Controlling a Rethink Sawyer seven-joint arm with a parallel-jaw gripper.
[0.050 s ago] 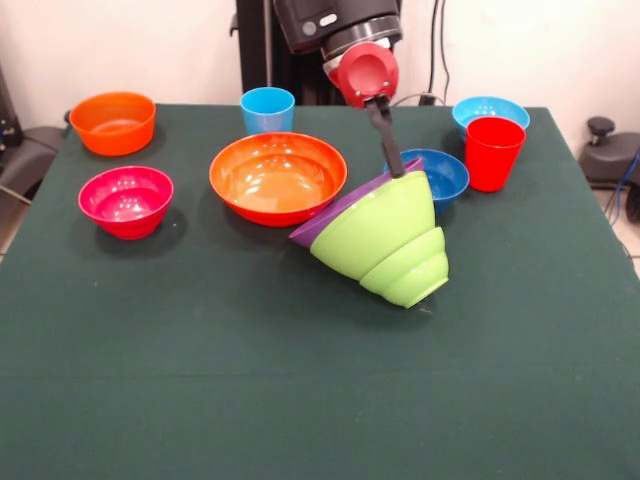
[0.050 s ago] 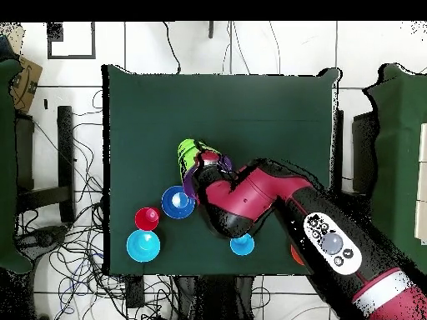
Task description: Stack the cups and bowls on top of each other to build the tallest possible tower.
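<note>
The open gripper point(image 1: 395, 165) has let go of the tilted purple-and-green bowl stack point(image 1: 385, 240) at frame center; next it probably moves away, leaving the stack where it is.

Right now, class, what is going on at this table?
The robot's gripper has let go of a tilted pile of nested bowls: a purple one with two lime green ones under it, their bottoms pointing down to the right. The pile rests on the green table, beside the big orange bowl. Still standing alone are the dark blue bowl, the red cup, the light blue bowl, the light blue cup, the pink bowl and the small orange bowl.
</note>
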